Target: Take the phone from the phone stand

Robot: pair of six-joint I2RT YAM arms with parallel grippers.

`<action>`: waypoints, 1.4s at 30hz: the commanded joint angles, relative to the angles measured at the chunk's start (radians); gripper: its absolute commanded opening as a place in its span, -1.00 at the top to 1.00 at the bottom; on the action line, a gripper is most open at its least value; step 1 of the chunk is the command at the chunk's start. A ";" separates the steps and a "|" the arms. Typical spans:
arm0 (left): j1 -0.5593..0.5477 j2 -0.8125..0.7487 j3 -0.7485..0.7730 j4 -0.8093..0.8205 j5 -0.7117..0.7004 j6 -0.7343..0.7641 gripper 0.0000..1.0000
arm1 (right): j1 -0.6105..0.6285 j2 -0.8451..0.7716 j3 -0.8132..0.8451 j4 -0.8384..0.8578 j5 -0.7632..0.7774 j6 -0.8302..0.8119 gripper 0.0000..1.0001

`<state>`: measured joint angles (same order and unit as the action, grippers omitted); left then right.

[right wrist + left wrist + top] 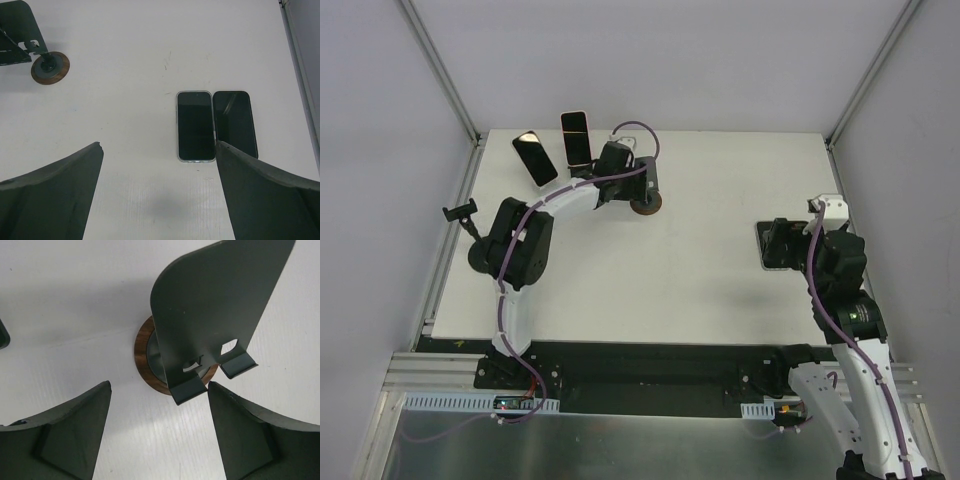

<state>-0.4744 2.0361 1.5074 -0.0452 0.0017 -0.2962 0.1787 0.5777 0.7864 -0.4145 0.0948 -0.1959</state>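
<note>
my left pincer (159, 390) gapes wide and empty just short of the bare phone stand (210, 305); closing here could nip its front lip (187, 392) and topple it

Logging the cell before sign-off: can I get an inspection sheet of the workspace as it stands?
Surface: white table, no spills seen.
Job's things: phone stand upright, empty; silver-edged phone and black phone flat, side by side on the table.
Clutter: dark clamp holder at the table's left edge.
End effectors: left end effector open, at the stand's front lip; right end effector open, holding nothing.
Cables: purple left-arm cable and right-arm cable, run along their arms.
Surroundings: grey walls.
</note>
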 commanded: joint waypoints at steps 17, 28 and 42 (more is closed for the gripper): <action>-0.013 0.013 0.067 0.001 0.021 0.026 0.89 | -0.004 0.040 0.019 -0.012 0.014 -0.017 -0.93; 0.037 -0.382 -0.363 0.001 -0.031 0.005 1.00 | -0.004 0.079 0.014 0.034 -0.043 0.016 -0.93; 0.339 -1.040 -0.923 -0.148 -0.183 -0.055 1.00 | -0.004 0.158 0.013 0.109 -0.144 0.070 -0.93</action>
<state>-0.1986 1.1141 0.6445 -0.1486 -0.1123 -0.3271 0.1783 0.7155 0.7864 -0.3740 -0.0006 -0.1566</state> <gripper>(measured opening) 0.247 0.962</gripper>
